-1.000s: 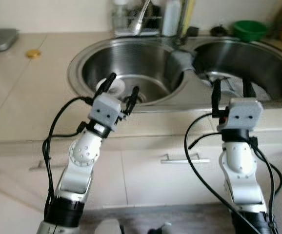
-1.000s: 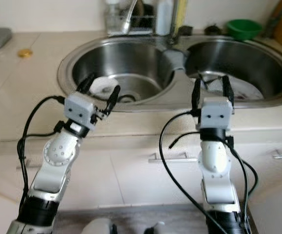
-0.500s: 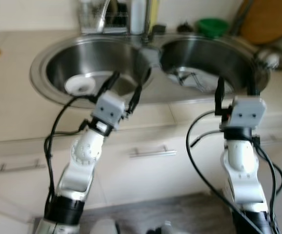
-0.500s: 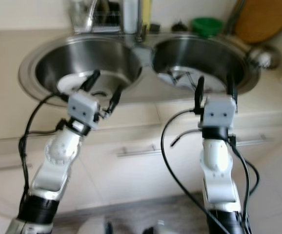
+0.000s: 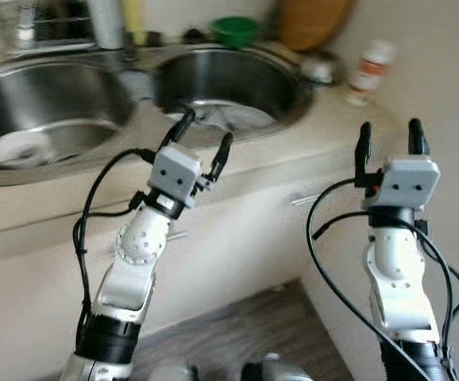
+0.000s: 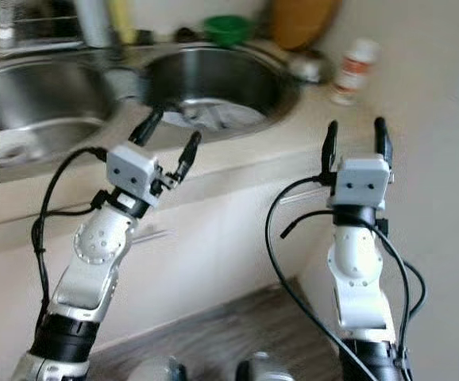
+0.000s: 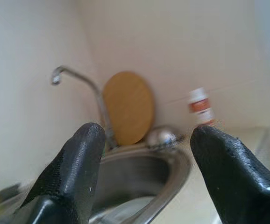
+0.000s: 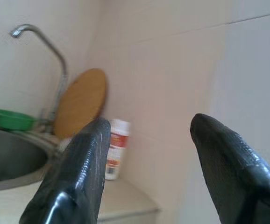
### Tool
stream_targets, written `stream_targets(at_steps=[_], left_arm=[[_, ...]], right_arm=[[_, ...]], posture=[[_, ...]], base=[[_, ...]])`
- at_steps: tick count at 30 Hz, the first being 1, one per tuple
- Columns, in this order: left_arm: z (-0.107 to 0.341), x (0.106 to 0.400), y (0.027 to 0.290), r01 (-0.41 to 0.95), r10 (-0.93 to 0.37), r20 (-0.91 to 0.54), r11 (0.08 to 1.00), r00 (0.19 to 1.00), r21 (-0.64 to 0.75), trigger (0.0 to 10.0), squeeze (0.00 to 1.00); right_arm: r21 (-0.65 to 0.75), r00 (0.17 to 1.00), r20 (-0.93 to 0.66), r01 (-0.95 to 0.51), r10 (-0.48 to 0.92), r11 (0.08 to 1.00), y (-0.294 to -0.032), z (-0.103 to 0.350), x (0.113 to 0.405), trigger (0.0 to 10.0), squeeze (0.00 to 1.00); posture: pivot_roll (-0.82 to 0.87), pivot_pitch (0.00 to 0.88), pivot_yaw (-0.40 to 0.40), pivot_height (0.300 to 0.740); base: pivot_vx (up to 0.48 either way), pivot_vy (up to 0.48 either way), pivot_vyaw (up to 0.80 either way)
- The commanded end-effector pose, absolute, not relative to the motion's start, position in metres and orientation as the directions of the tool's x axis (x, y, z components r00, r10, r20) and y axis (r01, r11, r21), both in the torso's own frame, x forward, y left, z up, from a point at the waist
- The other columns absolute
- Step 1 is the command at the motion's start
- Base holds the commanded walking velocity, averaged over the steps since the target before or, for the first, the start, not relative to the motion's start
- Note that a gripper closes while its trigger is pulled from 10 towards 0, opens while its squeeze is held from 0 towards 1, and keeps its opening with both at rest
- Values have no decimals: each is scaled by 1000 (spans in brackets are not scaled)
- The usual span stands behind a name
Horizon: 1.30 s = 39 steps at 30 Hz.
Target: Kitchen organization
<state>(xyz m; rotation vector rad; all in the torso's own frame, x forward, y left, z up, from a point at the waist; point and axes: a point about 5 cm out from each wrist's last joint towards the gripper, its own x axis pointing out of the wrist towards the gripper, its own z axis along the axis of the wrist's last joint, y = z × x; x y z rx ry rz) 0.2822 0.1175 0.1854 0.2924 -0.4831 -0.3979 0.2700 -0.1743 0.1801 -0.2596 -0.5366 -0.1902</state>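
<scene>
The left gripper (image 5: 202, 133) hovers with fingers spread wide and empty, just over the counter's front edge (image 5: 277, 163). Right behind it lies the right-hand sink basin (image 5: 229, 75) (pale dishes sit in its bottom), and off to its left the other basin (image 5: 47, 103) with a white plate (image 5: 11, 149). The right gripper (image 5: 388, 141) is likewise wide and empty, raised past the counter's end; beyond it stand a small white bottle (image 5: 368, 70), a green bowl (image 5: 236, 28) and a round wooden board (image 5: 313, 20).

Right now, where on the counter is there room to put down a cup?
The bare counter corner between the right sink and the wall, just in front of the white bottle, looks free. Behind the sinks it is crowded: green bowl, wooden board, tap and bottles.
</scene>
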Motion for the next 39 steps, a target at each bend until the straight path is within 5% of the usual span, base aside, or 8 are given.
stream_targets(at_steps=[1, 14, 39], left_arm=[[188, 282, 118, 305, -440, 397, 882, 805, 360, 10000, 0], [187, 284, 121, 281, -426, 388, 883, 818, 377, 10000, 0], [184, 286, 121, 271, -422, 368, 877, 829, 396, 10000, 0]], right_arm=[[-186, 832, 546, 240, -103, 953, -172, 185, 270, 10000, 0], [-196, 834, 543, 241, -100, 951, -172, 184, 271, 10000, 0], [-199, 839, 533, 244, -104, 949, -173, 183, 272, 10000, 0]], posture=[[137, 9, -42, 740], [134, 11, -44, 740], [135, 13, -47, 740]], base=[[0, 476, -800], [0, 230, -800], [0, -468, -800]])
